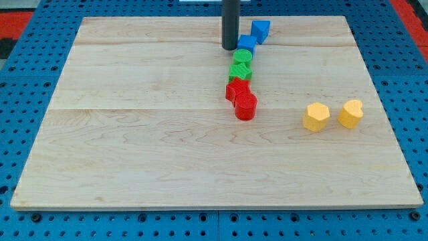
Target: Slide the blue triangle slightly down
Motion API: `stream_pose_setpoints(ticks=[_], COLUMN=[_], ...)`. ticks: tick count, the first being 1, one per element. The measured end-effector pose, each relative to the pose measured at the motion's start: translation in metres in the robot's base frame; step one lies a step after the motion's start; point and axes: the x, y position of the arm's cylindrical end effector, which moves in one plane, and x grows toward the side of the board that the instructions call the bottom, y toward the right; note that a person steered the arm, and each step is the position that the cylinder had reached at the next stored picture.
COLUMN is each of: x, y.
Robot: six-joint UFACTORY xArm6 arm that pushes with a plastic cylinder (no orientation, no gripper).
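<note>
rod top cut off | tip left of blue triangle, apart | end effector grip state: none visible, cannot tell

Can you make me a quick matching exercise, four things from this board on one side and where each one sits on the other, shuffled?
Things:
1. blue triangle
2. my tip
3. red blocks
4. yellow blocks

Places:
A. pair apart at the view's right
B. bottom end of the block column
C. top end of the block column
D. just left of the blue cube

Pairs: 1-C, 2-D, 3-B, 4-A
</note>
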Motion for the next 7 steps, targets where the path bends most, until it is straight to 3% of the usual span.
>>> stream_pose_setpoints(ticks=[2, 5, 7], x=[-0.011, 0.014, -0.041], y=[0.061, 0.013, -0.011])
